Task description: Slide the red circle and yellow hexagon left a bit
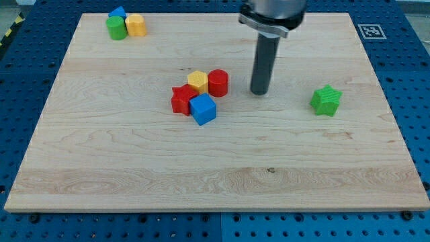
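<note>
The red circle [218,83] stands near the board's middle, touching the yellow hexagon [197,81] on its left. A red star [181,99] and a blue cube [203,109] sit just below them, packed close. My tip [260,92] is on the board to the right of the red circle, a short gap away, not touching it.
A green star [326,100] lies at the view's right. At the top left, a green cylinder [117,28], a blue block [118,13] and a yellow block [136,25] cluster together. The wooden board [215,175] rests on a blue pegboard table.
</note>
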{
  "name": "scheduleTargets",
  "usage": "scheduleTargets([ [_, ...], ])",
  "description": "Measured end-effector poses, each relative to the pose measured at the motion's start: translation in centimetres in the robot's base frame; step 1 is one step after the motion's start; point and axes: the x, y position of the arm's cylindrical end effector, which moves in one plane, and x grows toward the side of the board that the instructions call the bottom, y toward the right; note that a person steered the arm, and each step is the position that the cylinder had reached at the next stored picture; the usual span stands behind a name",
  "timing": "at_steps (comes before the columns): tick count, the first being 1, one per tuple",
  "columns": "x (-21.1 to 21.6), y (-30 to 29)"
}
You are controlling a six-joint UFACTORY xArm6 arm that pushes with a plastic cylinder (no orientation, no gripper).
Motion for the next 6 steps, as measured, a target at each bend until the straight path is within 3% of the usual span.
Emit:
scheduleTargets([
  [3,-1.1,-6.3],
  [6,-4.5,-7.7],
])
